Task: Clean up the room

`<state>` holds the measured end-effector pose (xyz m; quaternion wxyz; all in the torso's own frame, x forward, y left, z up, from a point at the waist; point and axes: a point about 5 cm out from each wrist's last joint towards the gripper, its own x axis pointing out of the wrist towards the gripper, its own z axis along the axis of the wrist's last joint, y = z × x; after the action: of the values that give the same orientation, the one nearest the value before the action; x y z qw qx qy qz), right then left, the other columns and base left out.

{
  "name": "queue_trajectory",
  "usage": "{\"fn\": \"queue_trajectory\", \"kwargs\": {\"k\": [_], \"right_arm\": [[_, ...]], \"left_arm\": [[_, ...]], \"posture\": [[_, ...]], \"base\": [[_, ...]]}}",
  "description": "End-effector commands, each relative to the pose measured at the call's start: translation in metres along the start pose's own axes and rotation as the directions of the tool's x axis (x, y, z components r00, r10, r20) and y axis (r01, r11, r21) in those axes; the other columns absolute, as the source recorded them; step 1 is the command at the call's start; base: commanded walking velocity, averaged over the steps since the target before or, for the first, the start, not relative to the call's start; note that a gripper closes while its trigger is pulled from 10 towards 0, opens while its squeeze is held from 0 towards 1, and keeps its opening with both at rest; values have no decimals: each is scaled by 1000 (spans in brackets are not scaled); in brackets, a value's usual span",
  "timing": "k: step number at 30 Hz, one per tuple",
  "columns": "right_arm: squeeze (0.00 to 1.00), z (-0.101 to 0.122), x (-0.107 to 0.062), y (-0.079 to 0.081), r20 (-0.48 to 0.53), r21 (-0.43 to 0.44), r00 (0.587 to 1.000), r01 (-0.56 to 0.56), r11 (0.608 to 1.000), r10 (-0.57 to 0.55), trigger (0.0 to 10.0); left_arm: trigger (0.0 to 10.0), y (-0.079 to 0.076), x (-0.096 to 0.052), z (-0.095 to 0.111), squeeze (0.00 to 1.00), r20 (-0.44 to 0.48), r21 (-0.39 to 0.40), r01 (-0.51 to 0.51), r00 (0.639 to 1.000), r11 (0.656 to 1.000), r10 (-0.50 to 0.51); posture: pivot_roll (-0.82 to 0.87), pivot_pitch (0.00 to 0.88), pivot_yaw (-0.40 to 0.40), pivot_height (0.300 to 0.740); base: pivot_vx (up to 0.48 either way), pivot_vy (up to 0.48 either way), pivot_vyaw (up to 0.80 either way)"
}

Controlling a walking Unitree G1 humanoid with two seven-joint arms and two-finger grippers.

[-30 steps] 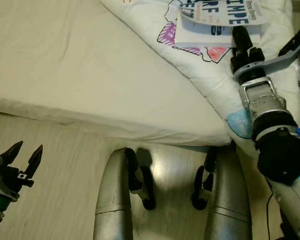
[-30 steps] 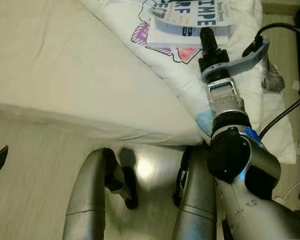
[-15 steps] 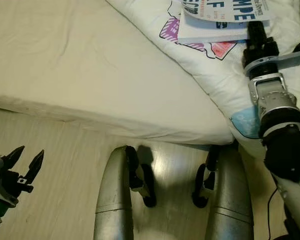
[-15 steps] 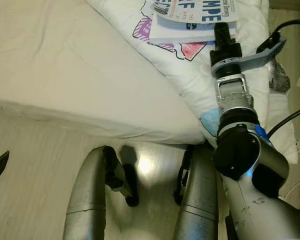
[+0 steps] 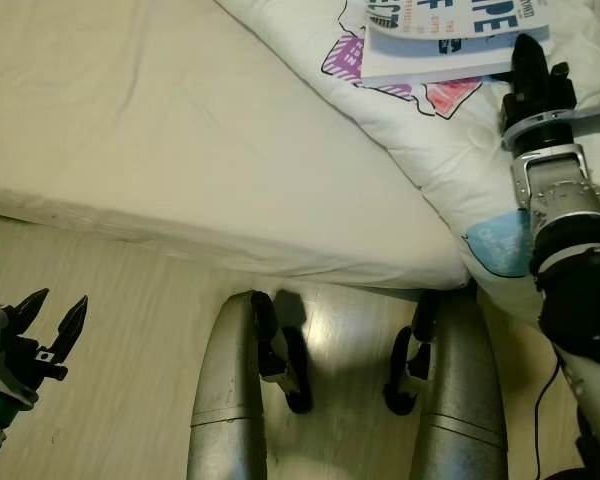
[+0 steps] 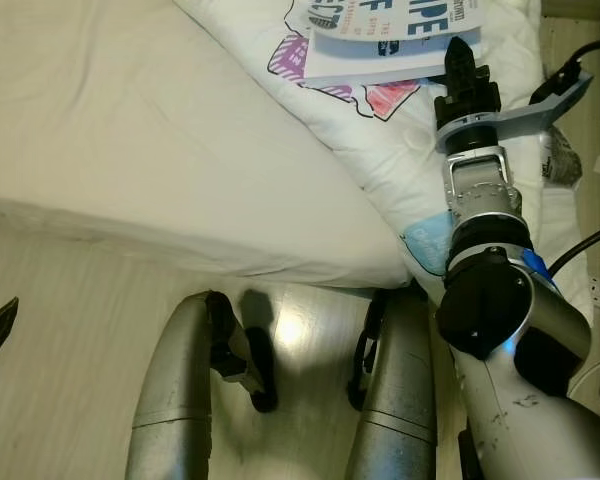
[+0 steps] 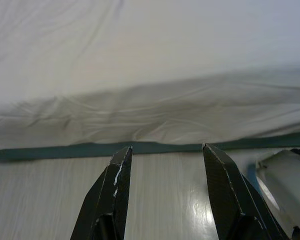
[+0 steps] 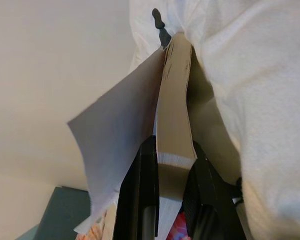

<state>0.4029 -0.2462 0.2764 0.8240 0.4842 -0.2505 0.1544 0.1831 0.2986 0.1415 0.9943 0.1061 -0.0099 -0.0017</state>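
The light is soft and a bit dim. A bright shine sits on the floor [image 5: 320, 340] at six o'clock, between the robot's legs, with dark shadows beside it. The bed [image 5: 160, 130] looks pale and even. Close fingers [image 8: 140, 200] look blurry.

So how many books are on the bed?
1. A white paperback book with big blue letters on its cover lies on the white printed duvet, and the right gripper is shut on its edge. More could be hidden beyond the picture's top edge.
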Motion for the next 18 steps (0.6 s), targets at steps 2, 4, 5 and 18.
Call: {"fn": "queue_trajectory", "kwargs": {"k": [2, 4, 5, 18], "right_arm": [[0, -2, -3, 0, -25, -4, 998, -60, 998, 60, 0], [0, -12, -1, 9, -85, -11, 984, -158, 987, 156, 0], [0, -19, 0, 14, -128, -9, 967, -225, 974, 222, 0], [0, -28, -10, 89, -314, 103, 609, -741, 664, 728, 0]], "left_arm": [[10000, 2, -2, -6, 0, -22, -28, -41, 999, 999, 40], [10000, 0, 5, -5, 0, 3, -54, -56, 998, 997, 56], [10000, -2, 10, -4, 0, 19, -72, -65, 998, 995, 67], [10000, -30, 87, 32, 0, 278, -506, 35, 952, 862, 125]], "posture": [[163, 475, 245, 571], [130, 441, 218, 571], [130, 441, 218, 571], [-56, 238, 99, 571]], "base": [[0, 0, 0], [0, 0, 0], [0, 0, 0], [0, 0, 0]]}}
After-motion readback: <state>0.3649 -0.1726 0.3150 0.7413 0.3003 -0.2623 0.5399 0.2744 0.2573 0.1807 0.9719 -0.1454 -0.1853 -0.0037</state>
